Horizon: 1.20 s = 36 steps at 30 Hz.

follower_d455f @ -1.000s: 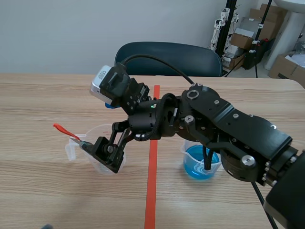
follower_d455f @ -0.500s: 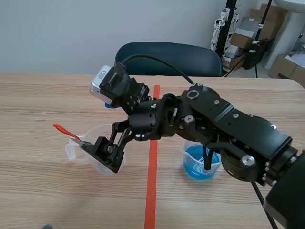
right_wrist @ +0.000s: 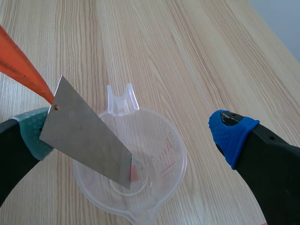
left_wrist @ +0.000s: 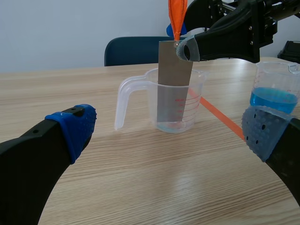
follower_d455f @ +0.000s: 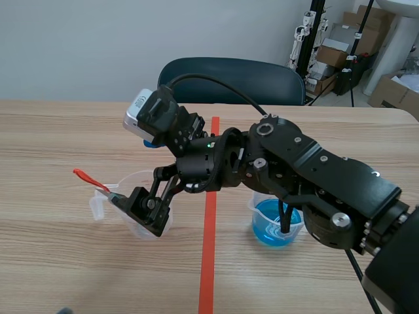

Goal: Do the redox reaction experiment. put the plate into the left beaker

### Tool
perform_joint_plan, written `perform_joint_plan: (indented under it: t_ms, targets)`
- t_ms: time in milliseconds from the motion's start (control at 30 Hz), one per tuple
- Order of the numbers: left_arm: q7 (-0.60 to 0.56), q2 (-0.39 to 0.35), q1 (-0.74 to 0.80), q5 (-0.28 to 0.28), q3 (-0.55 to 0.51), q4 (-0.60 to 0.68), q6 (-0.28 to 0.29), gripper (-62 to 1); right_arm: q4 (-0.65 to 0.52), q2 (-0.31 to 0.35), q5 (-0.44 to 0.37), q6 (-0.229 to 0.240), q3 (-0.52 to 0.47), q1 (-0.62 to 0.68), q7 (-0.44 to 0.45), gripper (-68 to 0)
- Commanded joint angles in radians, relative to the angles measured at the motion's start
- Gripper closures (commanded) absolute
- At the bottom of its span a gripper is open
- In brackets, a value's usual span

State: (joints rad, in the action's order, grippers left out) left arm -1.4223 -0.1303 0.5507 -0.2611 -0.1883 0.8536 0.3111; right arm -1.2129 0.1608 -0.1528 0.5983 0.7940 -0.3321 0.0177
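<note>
Step in hand: the drop into the left beaker, at the release end of it.

My right tool (follower_d455f: 145, 208) sits over the left beaker (right_wrist: 168, 140), jaws spread wide and clamping nothing. The plate (right_wrist: 86, 136) is directly below and between the fingers. Its lower end is down inside the beaker, and its upper corner leans on my grey-green pad (right_wrist: 35, 133). The orange ribbon (left_wrist: 177, 14) runs up from the hole in that corner.

My left tool (left_wrist: 169, 131) is raised above the surface, also released and empty, with the beaker just ahead of it.

Judgement: the plate is in but propped on my finger, not on the beaker wall. The next move calls for a slow, straight lift of the right tool so the pad peels off without dragging the plate or ribbon. Risks are the plate tipping over the rim or the beaker getting nudged. The blue beaker (follower_d455f: 275, 226) under my right arm needs clearance on retract.
</note>
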Motion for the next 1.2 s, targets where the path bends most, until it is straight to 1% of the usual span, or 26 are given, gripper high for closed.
perform_joint_plan:
  t_ms: [0,1167]
  targets:
    - [-0.016,0.0,0.0,0.01,-0.001,0.009,-0.001,-62.3,-0.019,0.003,-0.008,0.0,-0.006,-0.013,0.015,-67.9]
    - [-0.016,0.0,0.0,0.01,-0.001,0.009,-0.001,-62.3,-0.019,0.002,-0.007,-0.001,-0.006,0.003,0.004,-67.9]
